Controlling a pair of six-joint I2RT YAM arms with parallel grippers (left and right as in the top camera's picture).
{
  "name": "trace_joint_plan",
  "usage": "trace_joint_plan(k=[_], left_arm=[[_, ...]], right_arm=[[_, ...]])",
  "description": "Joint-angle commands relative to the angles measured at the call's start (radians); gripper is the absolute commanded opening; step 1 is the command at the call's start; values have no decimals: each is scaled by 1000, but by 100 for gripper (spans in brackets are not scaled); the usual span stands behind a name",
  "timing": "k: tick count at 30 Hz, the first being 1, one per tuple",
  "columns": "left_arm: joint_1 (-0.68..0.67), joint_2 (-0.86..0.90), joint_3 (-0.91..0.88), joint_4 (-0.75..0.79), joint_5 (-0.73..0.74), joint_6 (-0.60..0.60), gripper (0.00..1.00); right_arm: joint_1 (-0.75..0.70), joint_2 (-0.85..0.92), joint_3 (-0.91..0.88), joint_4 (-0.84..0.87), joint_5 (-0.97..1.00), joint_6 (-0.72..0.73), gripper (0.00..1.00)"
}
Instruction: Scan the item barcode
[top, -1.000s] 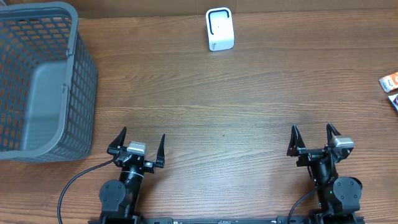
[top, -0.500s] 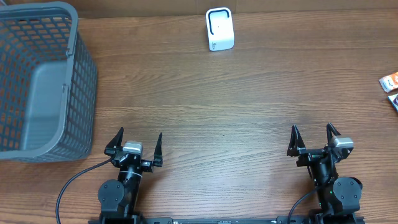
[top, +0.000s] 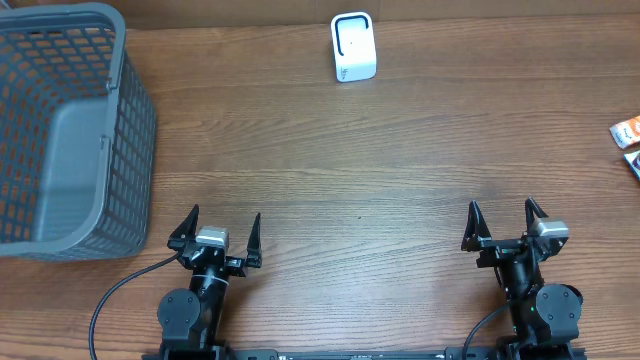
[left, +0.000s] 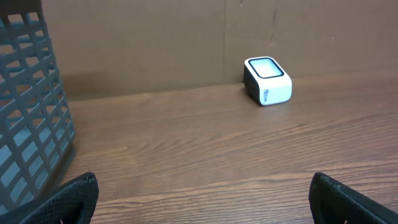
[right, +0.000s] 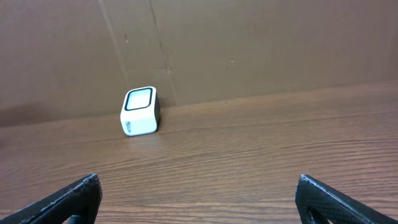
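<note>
Near edge: we note the left fingers spread wide, holding nothing. The right fingers are likewise wide and empty. Left of the desk stands a grey basket. At the right edge lies an orange packet, cut off by the frame and well apart from both arms. Far middle: a white scanner.

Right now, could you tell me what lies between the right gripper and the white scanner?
Nothing: only bare wooden table separates the right gripper from the white scanner, as the overhead and right wrist views show.
</note>
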Motion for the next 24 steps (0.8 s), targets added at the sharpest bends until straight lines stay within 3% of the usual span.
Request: trace_joint_plan(k=[1,16,19,24], left_arm=[[10,-12,-5,-3,-3,-24,100],[11,-12,-5,-6,-23,-84,100],[11,-12,-5,-10,-61,-136,100],[11,-12,-5,-13,-117,-111,100]], right_arm=[[3,-11,-11,6,-5,-2,100],[3,-11,-11,6,-5,-2,100],[3,-11,-11,6,-5,-2,100],[3,-11,-11,6,-5,-2,100]])
